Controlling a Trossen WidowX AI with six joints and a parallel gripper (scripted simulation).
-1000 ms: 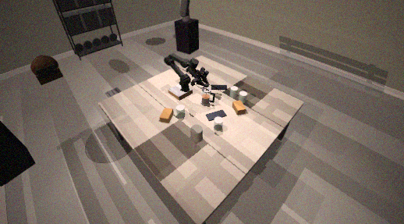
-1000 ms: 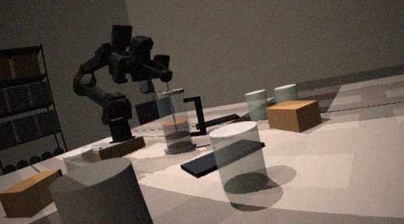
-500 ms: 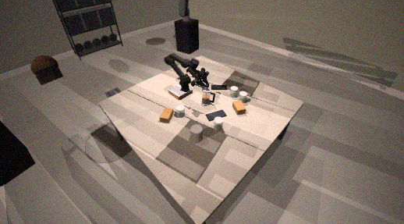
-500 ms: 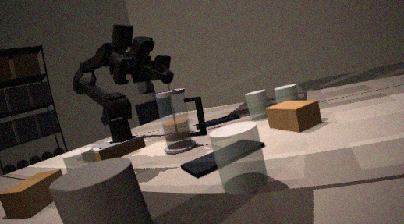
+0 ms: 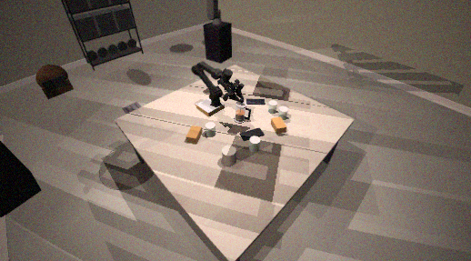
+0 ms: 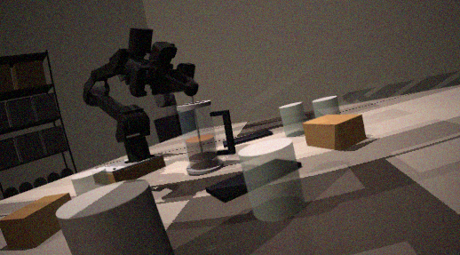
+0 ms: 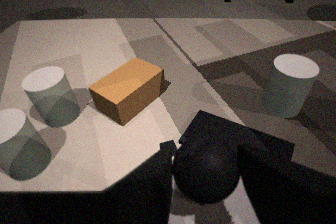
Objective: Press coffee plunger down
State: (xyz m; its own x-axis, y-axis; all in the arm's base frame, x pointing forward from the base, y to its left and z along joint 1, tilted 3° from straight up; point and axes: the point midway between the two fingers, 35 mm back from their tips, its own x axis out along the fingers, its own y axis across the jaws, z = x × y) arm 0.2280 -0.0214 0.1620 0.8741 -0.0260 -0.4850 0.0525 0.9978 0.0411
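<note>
The coffee press (image 5: 240,115) (image 6: 202,159) stands upright on the table, its dark handle (image 5: 248,113) (image 6: 230,131) to the right. Brown coffee shows low in its clear glass. The round black plunger knob (image 6: 191,88) (image 7: 206,172) is above the pale lid (image 6: 202,102), with a short length of thin rod showing between them. My gripper (image 5: 240,100) (image 6: 190,86) (image 7: 204,154) is shut on the knob, with one finger on each side of it in the wrist view. The filter inside the glass is hard to make out.
Pale cups (image 5: 273,106) (image 6: 266,180) (image 7: 291,85) and orange-brown blocks (image 5: 278,125) (image 6: 335,131) (image 7: 126,90) stand around the press. A dark flat slab (image 5: 252,134) (image 6: 228,187) (image 7: 259,137) lies in front of it, another (image 5: 255,102) behind. A grey cylinder (image 5: 228,155) (image 6: 115,220) stands farther forward.
</note>
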